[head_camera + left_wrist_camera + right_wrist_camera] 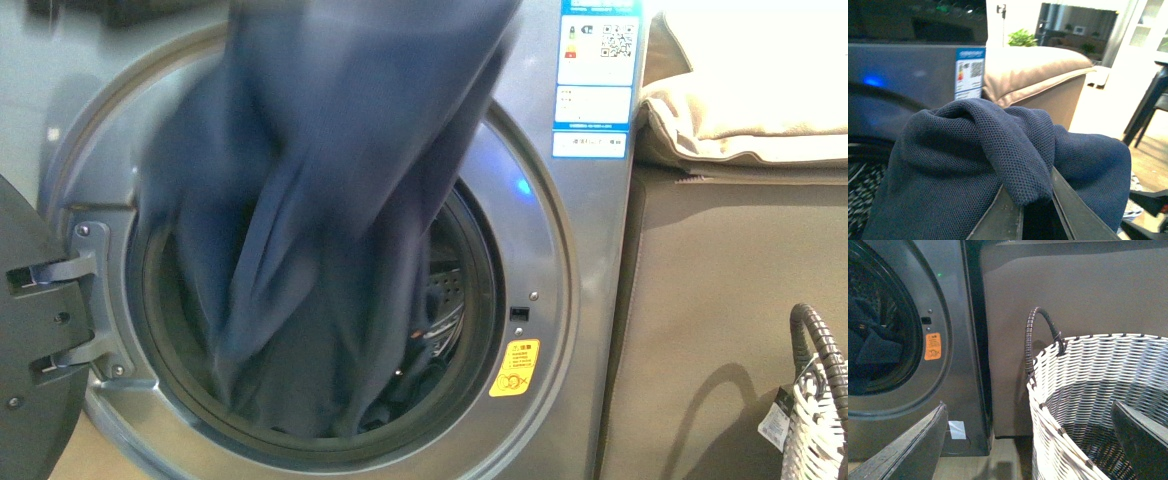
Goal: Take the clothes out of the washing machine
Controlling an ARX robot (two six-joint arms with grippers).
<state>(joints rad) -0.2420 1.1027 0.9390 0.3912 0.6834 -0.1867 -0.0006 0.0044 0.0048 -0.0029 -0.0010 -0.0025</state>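
The dark navy clothes [330, 200] hang stretched and blurred from above the frame down into the round mouth of the grey washing machine [560, 300]. In the left wrist view my left gripper [1034, 210] is shut on a fold of the clothes [998, 145], high beside the washer's blue label [969, 72]. My right gripper [1033, 440] is open and empty over the near rim of the woven basket [1088, 375], to the right of the washing machine [955, 370]. More dark fabric [873, 340] lies inside the drum. Neither gripper shows in the front view.
The washer's door [30, 330] stands open at the left. A brown cabinet side [700, 330] adjoins the washer, with a beige cushion [750, 100] on top. The basket's dark handle [818, 340] shows at the lower right. An orange sticker [514, 367] is by the drum.
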